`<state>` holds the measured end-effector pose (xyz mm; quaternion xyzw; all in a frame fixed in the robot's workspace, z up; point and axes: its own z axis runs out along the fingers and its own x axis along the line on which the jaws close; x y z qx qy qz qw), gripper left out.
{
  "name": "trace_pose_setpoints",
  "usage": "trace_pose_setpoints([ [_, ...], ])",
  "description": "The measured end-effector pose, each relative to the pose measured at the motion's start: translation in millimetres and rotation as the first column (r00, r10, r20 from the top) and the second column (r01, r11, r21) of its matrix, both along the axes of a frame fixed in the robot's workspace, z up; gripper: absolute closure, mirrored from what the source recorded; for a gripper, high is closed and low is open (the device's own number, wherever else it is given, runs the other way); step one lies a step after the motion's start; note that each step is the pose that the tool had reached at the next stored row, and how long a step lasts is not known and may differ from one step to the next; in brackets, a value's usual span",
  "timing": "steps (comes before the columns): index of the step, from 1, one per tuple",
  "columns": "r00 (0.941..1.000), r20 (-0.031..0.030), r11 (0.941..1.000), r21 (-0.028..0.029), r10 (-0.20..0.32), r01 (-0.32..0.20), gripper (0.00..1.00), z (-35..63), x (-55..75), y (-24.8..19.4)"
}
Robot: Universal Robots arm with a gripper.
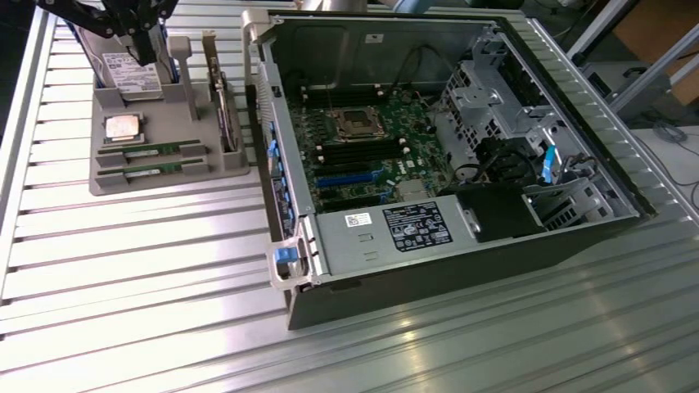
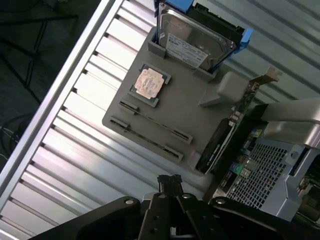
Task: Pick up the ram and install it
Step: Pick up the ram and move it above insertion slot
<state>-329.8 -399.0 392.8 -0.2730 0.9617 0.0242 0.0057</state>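
Two ram sticks lie side by side in slots of the grey holder (image 1: 114,184): one ram (image 1: 150,150) and a second ram (image 1: 153,168) nearer the holder's front edge. In the wrist view they show edge-on as thin lines, ram (image 2: 157,122) and ram (image 2: 147,139). My gripper (image 1: 140,53) hangs above the holder's far end, over the hard drive (image 1: 129,74), and is shut with nothing in it. In the wrist view the gripper (image 2: 170,181) has its fingertips pressed together, apart from the sticks.
A square processor chip (image 2: 150,82) sits on the holder beside the rams. An expansion card (image 2: 220,145) stands on edge at the holder's side. The open computer case (image 1: 437,262) lies to the exterior view's right, with black memory slots (image 1: 355,153) on its motherboard.
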Motion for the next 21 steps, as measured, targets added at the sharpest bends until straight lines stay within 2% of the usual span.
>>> trace_pose_setpoints([
  [7, 0.995, -0.0001, 0.995, -0.0008, 0.1, -0.1, 0.9, 0.0, 0.0, 0.0],
  [9, 0.9886, 0.0, 0.9886, -0.0008, 0.151, -0.151, 0.9, 0.0, 0.0, 0.0],
  [12, 0.9797, -0.0001, 0.9797, -0.0009, 0.2, -0.2, 0.9, 0.0, 0.0, 0.0],
  [15, 0.9664, 0.0, 0.9664, -0.0009, 0.257, -0.257, 0.9, 0.0, 0.0, 0.0],
  [17, 0.9549, -0.0001, 0.9549, -0.0009, 0.297, -0.297, 0.9, 0.0, 0.0, 0.0],
  [21, 0.9273, -0.0001, 0.9273, -0.0009, 0.374, -0.374, 0.9, -0.1, 0.0, 0.0],
])
